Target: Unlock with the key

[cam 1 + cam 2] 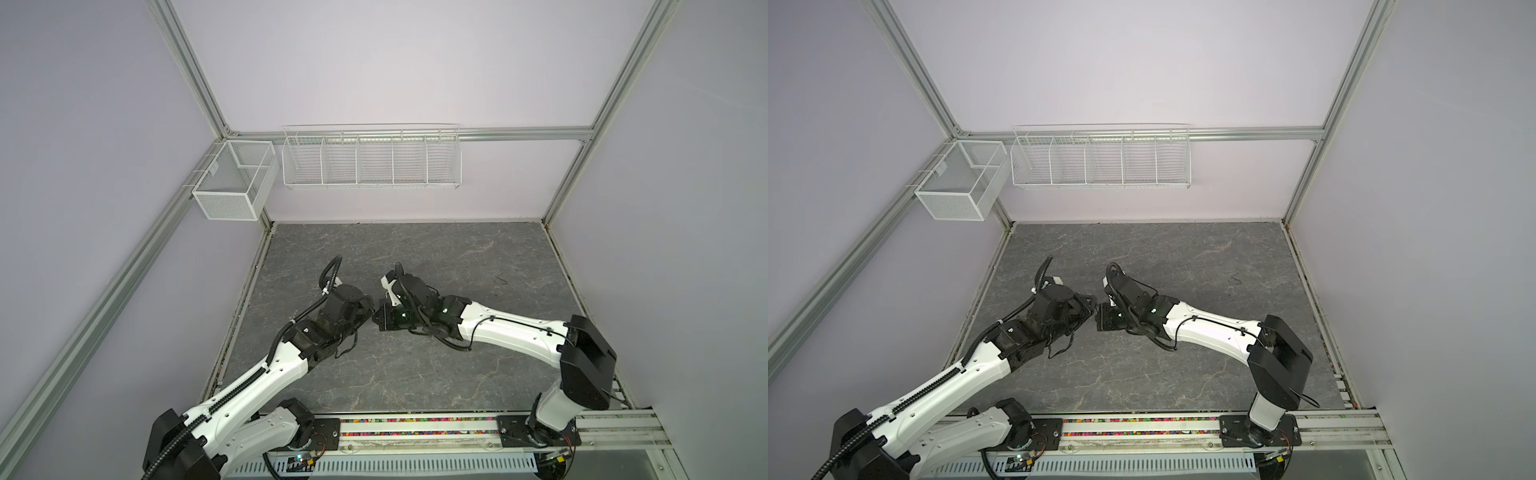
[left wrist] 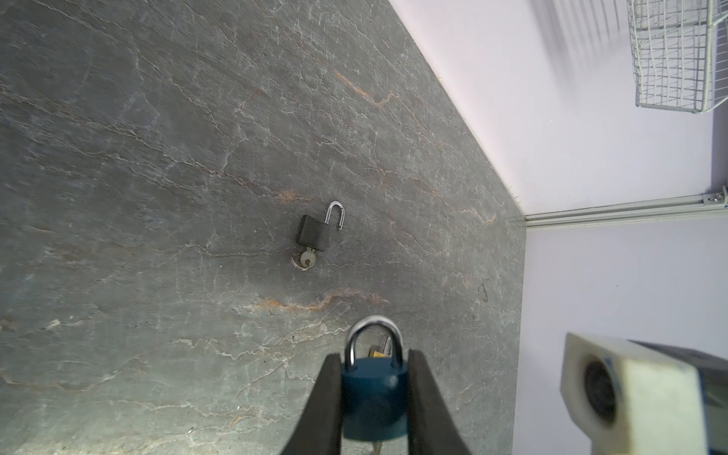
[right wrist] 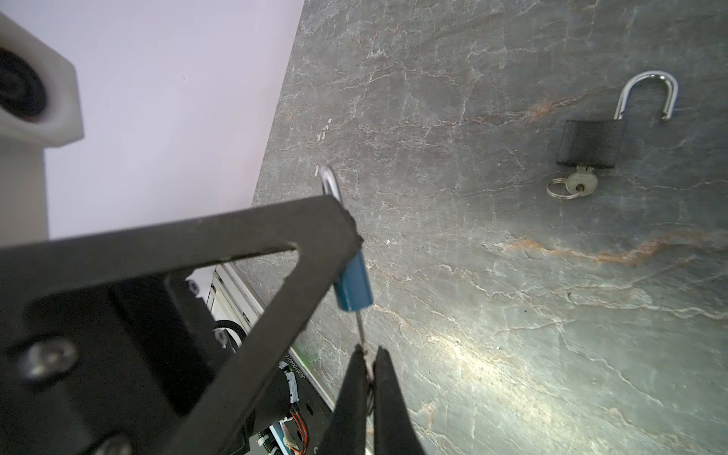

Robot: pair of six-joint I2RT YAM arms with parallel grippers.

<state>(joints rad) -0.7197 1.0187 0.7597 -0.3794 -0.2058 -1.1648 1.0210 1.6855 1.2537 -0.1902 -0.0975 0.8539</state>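
We hold the blue lock (image 2: 372, 398) in our left gripper (image 2: 374, 354). The jaws are narrowed onto its two slim edges, which leaves the shackle (image 2: 374, 327) poking out past the tips and the keyway end clear of the pads. Gripped across the body like this, the lock should resist twisting. Our right gripper (image 3: 369, 350) has its jaws almost together, pinching the key (image 3: 361, 331). The blade runs straight out from those tips into the underside of the lock, so wrist and keyway look lined up. Both shackle legs sit in the body, so we judge it not yet unlocked. What remains is a turn about the blade's axis, and that thin pinch could slip. A black lock (image 2: 313, 234) lies on the table (image 2: 157, 157), well beyond the left tips, sprung open.
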